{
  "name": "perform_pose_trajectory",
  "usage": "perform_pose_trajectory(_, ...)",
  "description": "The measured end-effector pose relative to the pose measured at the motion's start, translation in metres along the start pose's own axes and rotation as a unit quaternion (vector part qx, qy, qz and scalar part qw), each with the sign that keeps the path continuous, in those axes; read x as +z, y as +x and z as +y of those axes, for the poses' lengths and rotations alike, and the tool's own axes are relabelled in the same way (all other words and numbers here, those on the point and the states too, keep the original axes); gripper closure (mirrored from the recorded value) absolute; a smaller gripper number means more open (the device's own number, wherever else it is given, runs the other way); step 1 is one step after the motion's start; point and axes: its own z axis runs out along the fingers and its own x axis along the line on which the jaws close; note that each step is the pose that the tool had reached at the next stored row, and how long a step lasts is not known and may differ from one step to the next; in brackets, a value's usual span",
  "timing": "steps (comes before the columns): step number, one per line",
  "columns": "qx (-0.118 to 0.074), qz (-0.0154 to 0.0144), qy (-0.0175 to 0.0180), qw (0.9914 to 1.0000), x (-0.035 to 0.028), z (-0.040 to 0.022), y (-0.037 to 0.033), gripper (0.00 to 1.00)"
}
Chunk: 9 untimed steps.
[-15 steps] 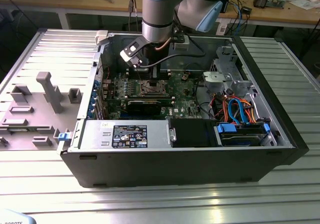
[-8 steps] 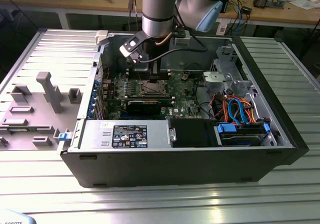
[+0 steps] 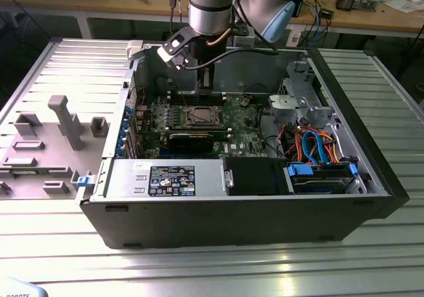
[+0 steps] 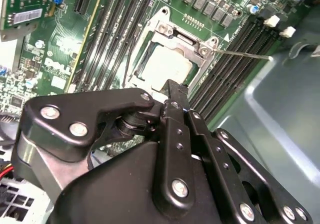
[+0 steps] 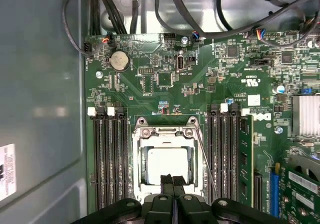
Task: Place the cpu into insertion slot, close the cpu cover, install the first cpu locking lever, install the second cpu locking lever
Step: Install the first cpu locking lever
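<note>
Claw [image 5: 173, 180] fully closed, empty, tips at the edge of the cpu cover [image 5: 163, 132]

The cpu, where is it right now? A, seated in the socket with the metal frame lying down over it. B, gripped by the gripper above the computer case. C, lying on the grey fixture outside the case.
A: in the first wrist view the silvery top of the cpu shows through the window of the cpu cover, which lies flat on the motherboard, with the gripper at the frame's edge.
</note>
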Motion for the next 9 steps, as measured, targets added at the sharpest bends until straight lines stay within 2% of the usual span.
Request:
perform_pose_trajectory(5, 0.0, 0.0, 0.0, 1.0, -0.0079, -0.0001, 0.0002, 0.89)
perform_pose_trajectory(9, 0.0, 0.0001, 0.0, 1.0, -0.0085, 0.0, 0.0002, 0.89)
